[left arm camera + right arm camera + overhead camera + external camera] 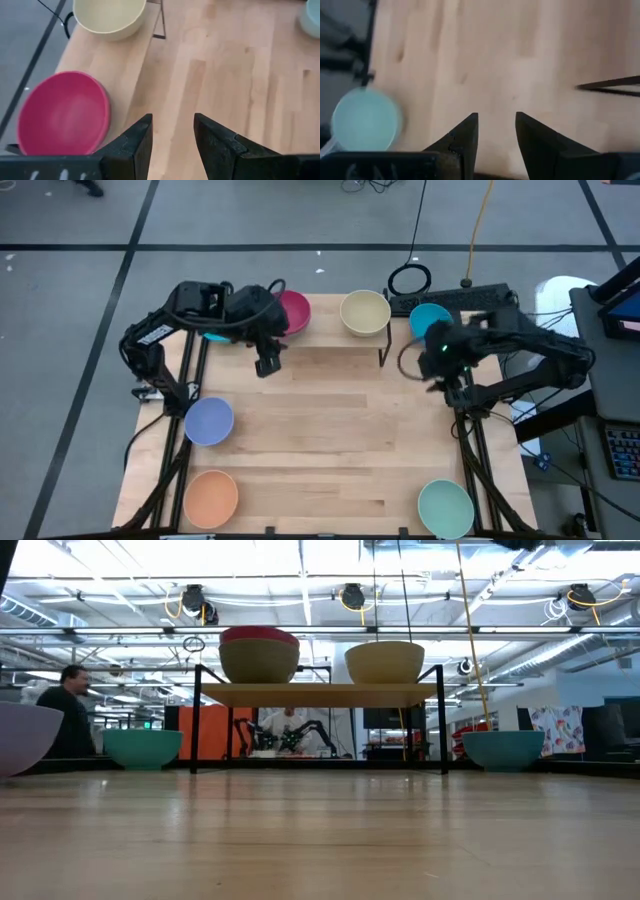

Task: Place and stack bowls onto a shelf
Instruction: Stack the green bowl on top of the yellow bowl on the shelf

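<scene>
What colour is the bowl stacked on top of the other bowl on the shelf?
Magenta bowl, clearest in the left wrist view.

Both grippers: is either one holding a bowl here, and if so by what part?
Nothing is held. The left gripper and the right gripper are both open and empty above the bare tabletop.

the shelf (330, 358) stands at the far middle of the table (320, 440). on it sit two stacked bowls (292, 311) towards the left and a single bowl (365, 312) towards the right. one bowl (431, 318) lies right of the shelf, another (142, 747) left of it. three more lie nearer: two (209, 421) (211, 497) along the left edge, one (445, 507) at the near right corner.
</scene>
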